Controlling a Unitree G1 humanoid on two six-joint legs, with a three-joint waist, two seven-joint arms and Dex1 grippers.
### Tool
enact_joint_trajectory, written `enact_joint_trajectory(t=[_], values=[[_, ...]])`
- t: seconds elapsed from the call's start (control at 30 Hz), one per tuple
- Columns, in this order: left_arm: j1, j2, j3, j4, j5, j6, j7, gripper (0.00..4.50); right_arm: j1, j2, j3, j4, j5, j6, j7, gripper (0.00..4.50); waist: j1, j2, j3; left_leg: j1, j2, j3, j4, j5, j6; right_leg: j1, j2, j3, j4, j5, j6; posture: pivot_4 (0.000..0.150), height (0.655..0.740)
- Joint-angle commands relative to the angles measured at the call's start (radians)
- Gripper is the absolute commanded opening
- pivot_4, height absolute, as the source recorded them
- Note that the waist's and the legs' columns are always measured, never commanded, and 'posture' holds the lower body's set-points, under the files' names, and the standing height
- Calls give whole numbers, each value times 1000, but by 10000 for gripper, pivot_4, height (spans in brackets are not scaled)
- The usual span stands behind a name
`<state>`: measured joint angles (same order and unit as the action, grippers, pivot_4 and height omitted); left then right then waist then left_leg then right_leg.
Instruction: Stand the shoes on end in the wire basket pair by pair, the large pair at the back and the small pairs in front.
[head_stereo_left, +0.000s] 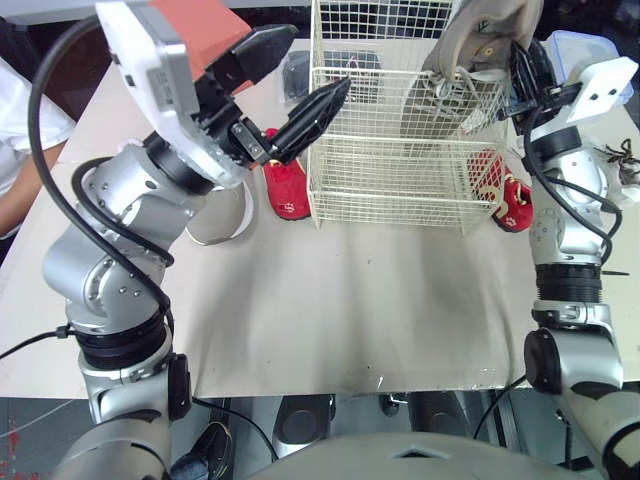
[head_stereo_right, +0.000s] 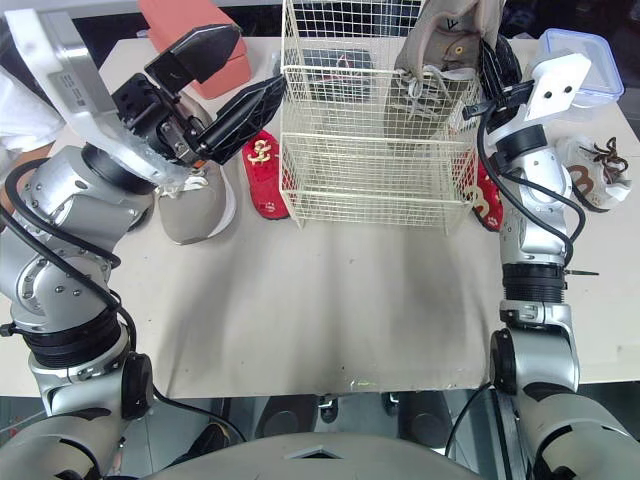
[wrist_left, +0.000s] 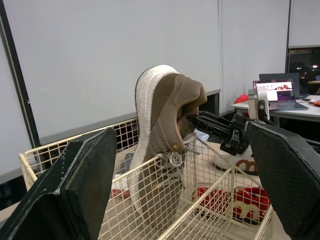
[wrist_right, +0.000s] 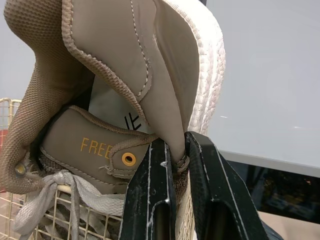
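A large brown shoe with a white sole hangs toe down over the back right of the wire basket, its toe inside the wires. My right gripper is shut on its heel collar. My left gripper is open in the air by the basket's left wall, holding nothing. The second large shoe lies on the table under my left arm. One small red shoe lies left of the basket, and another lies to its right.
A small white shoe with dark laces lies at the right edge of the table. Behind it is a clear plastic box. A pink box stands at the back left. A person's sleeve shows at the far left.
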<state>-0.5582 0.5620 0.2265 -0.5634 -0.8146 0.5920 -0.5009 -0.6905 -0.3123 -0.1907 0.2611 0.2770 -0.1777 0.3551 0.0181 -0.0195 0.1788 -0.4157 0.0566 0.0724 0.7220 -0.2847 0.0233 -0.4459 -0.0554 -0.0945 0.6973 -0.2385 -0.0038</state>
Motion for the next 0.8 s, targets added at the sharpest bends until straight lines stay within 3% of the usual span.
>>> enact_joint_trajectory(t=[0.03,0.1,0.13,0.2,0.33,0.43,0.67,0.8], values=[[-7,5,6,-7,6,-29,-6,44563,27,-11,-29,13,-12,26,-39,0,0,-1,0,0,0,0,0,0,0,0,0,0,0,0,0,1500,6860],[-7,3,4,-4,10,-33,-8,44563,28,-13,-30,12,-11,27,-42,0,0,-1,-1,0,0,0,0,0,0,0,0,0,0,0,0,1500,6860],[-5,2,1,-3,13,-35,-9,44964,28,-14,-31,11,-9,29,-42,3657,0,-1,-1,0,0,0,0,0,0,0,0,0,0,0,0,1500,6860],[-6,3,-12,-3,25,-35,-9,45000,30,-17,-32,4,-7,34,-41,11432,0,-1,-1,0,0,0,0,0,0,0,0,0,0,0,0,1500,6860],[-9,-2,-22,-2,33,-36,-7,45000,33,-25,-35,-16,-7,45,-39,32203,-4,-1,0,0,0,0,0,0,0,0,0,0,0,0,0,1500,6860],[6,1,-16,6,38,-47,-17,45000,44,-32,-40,-56,3,56,-39,44815,-7,-1,0,0,0,1,0,0,0,-1,1,1,0,0,0,1500,6860],[93,47,48,58,75,-90,-63,45000,134,-83,-65,-253,108,123,48,44815,-7,0,0,0,1,1,-1,0,0,-2,1,1,0,0,0,1500,6860],[109,80,105,137,86,-91,-72,45000,192,-143,-55,-424,292,283,178,44815,-6,0,0,0,1,1,-1,0,0,-2,1,1,0,0,0,1500,6860]])
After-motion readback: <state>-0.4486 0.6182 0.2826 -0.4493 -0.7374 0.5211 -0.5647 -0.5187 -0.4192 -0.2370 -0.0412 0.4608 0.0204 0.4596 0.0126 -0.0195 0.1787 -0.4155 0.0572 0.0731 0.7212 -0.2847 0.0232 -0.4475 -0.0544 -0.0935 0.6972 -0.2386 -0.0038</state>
